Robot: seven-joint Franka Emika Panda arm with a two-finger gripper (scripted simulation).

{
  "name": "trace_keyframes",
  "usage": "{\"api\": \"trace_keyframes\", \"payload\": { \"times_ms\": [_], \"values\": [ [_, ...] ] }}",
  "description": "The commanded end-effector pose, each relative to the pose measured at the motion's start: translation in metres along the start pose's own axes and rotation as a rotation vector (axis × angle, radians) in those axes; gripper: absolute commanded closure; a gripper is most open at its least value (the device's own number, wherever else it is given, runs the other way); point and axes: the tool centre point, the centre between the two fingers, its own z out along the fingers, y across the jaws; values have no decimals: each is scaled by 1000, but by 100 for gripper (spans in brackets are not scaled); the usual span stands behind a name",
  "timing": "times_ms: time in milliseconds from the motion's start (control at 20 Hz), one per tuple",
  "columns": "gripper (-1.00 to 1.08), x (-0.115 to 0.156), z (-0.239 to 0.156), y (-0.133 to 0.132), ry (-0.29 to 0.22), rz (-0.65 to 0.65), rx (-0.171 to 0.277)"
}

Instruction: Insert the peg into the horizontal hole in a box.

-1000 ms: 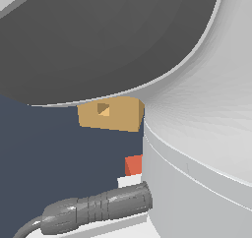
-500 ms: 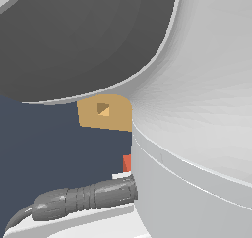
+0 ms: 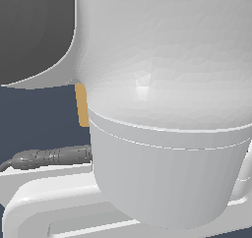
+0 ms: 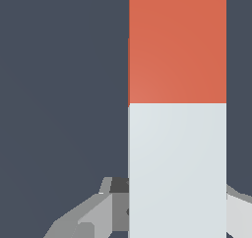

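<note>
In the wrist view the peg fills the middle, its far half red-orange and its near half pale grey-white. My gripper straddles the pale half, and its fingers meet the peg's two sides with no gap showing. In the exterior view only a thin tan sliver of the box shows beside the arm. The hole is hidden there, and so are the peg and the gripper.
The arm's big white link blocks most of the exterior view. A grey cable plug runs into it at the exterior view's left, above a white arm part. Dark blue-grey floor lies under the peg.
The arm's white link has swung across the exterior view, covering the box's face with its hole and the peg's red end. Only the box's edge remains in sight.
</note>
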Motion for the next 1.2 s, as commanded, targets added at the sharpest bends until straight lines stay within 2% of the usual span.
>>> {"api": "trace_keyframes", "payload": {
  "times_ms": [0,500,1150],
  "values": [
    [108,9,-4,-7,-1,22,-3],
    [108,58,-17,-46,-1,134,-4],
    [108,140,-37,-92,-1,305,-4]
  ]
}}
